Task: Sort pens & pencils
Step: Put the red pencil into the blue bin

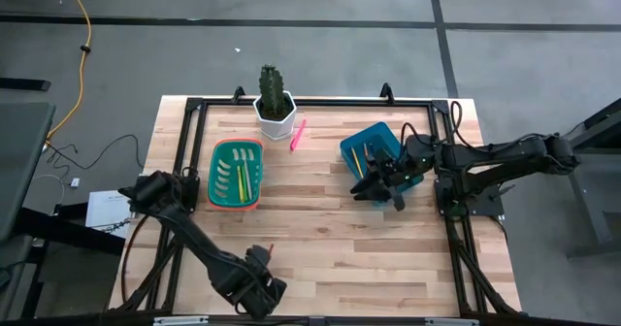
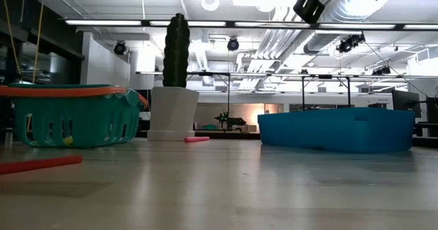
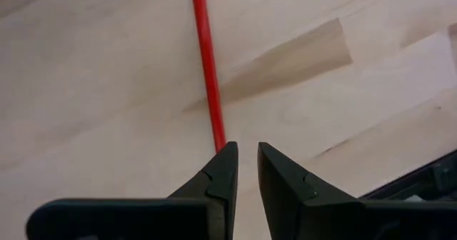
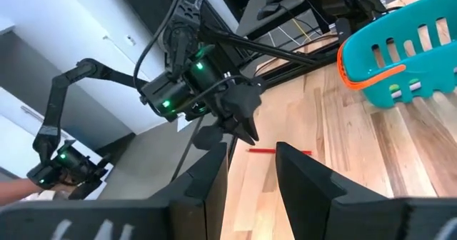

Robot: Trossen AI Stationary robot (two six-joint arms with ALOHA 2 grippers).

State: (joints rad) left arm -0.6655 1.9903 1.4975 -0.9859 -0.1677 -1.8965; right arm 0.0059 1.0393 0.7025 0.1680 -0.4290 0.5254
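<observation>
The left claw (image 1: pixel 264 289) hangs low over the near edge of the tabletop (image 1: pixel 388 258), its fingers (image 3: pixel 221 172) nearly together with a narrow gap, gripping nothing. A thin red pencil (image 3: pixel 208 61) lies flat on the wood just ahead of the tips. The right claw (image 1: pixel 374 188) hovers beside the blue bin (image 1: pixel 367 144), fingers apart and empty. Yellow and green pens (image 1: pixel 243 176) rest in the teal basket (image 1: pixel 221 192). A pink pen (image 1: pixel 298 134) lies beside the potted cactus (image 1: pixel 274 98).
</observation>
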